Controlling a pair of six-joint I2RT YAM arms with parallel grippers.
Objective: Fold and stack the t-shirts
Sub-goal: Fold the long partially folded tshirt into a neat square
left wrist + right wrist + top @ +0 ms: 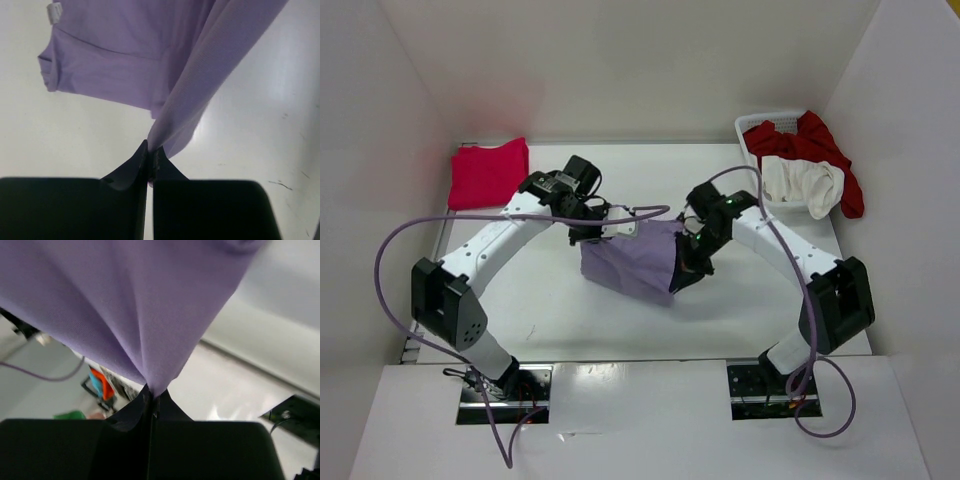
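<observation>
**Lavender shirt slung between two pinches**

Both arms have the lavender t-shirt [630,262] up over the middle of the tabletop [560,320]. It hangs between them like a small hammock, its lower part drooping toward the surface. The left gripper [151,156] is pressed together on a thin gathered edge of the cloth, which fans out and away from the tips. The right gripper [150,392] is likewise closed tight on a bunched point of fabric that spreads into a wide tent above it.

From the way it drapes, I'd judge the shirt light and thoroughly limp. It won't hold any shape of its own, so each fold will only stay once it is laid flat and let go. The knit looks matte rather than slick, so a thin pinch should keep hold, though a grip this close to the hem could slide off if the arms pull apart too hard. Corners, hem and shoulder seams look like the best places to take it, with both pinches kept level so the cloth comes down square.

A magenta-pink t-shirt [488,172] lies folded at the far left. The dark red t-shirt [825,140] and the cream white t-shirt [805,182] spill out of the white lattice basket [770,122] at the far right.
</observation>
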